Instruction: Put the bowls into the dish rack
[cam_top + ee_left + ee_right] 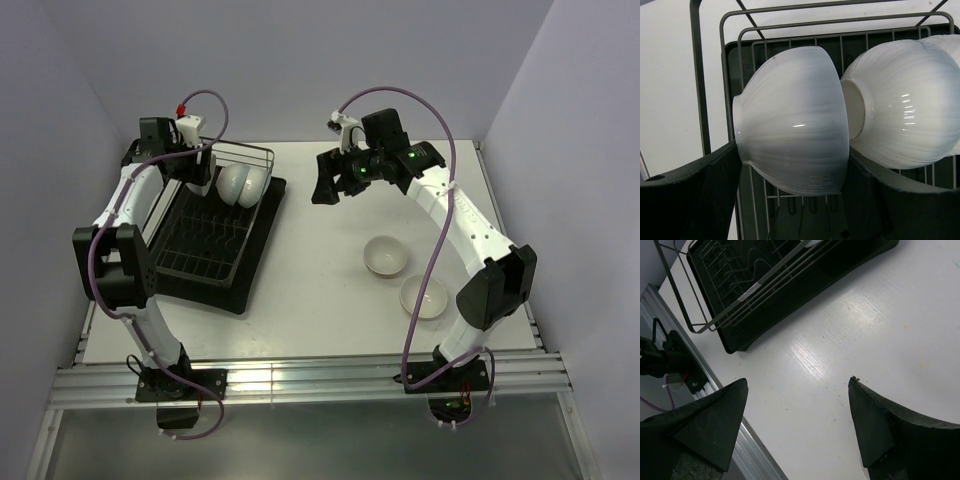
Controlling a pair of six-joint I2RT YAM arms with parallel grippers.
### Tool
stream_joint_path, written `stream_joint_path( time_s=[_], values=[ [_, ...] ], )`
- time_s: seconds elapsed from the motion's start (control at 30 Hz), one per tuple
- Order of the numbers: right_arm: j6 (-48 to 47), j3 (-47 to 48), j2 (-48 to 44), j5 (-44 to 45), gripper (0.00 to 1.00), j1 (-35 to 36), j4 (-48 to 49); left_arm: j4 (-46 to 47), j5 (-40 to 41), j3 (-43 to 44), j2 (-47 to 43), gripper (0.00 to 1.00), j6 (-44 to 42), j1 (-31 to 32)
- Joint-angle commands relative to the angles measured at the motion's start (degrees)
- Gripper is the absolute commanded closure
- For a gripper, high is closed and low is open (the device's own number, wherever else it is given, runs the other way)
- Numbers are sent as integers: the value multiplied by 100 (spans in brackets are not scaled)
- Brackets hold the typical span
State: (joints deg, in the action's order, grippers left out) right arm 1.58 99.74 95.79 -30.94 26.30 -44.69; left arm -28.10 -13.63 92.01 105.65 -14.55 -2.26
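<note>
Holding a bowl on edge over the rack

White, faintly streaked worktop [320,290], with pale lilac walls [300,60] around it. At left, the dark wire dish rack [200,240] sits on its flat black tray [262,228]. The left pincer [203,172] is clamped on a glossy ribbed bowl [790,125] tipped sideways at the rack's far end, just beside a second and a third bowl [905,105]. The right pincer [797,410] hangs wide apart, holding nothing. At right, a fourth bowl [384,255] and a fifth bowl [424,297] rest upright on the worktop.

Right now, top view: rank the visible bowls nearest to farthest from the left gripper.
1. Gripped bowl, in left gripper, inside dish rack.
2. Neighbour bowl, racked just right.
3. Third racked bowl, nested against the neighbour.
4. Mid-table bowl, right side.
5. Front bowl, farthest right.
</note>
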Motion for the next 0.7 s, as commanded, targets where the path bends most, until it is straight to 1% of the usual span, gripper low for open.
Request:
stream_joint_path(
  time_s=[0.0,0.43,0.53,0.57,0.63,0.67],
  values=[
    [-79,-34,-95,-26,12,-55,-40,331,-17,371,8,100,-189,42],
    [-97,1,-25,-17,12,-64,-93,349,132,336,193,99,-285,147],
    [-97,10,-25,-9,12,-64,-93,287,159,335,255,93,-294,165],
    [-97,10,-25,0,12,-64,-102,279,159,344,263,87,-294,165],
    [-97,19,-16,0,12,-64,-110,226,159,344,272,82,-286,173],
    [-97,27,-25,-9,12,-64,-110,217,133,336,281,78,-277,173]
  ],
)
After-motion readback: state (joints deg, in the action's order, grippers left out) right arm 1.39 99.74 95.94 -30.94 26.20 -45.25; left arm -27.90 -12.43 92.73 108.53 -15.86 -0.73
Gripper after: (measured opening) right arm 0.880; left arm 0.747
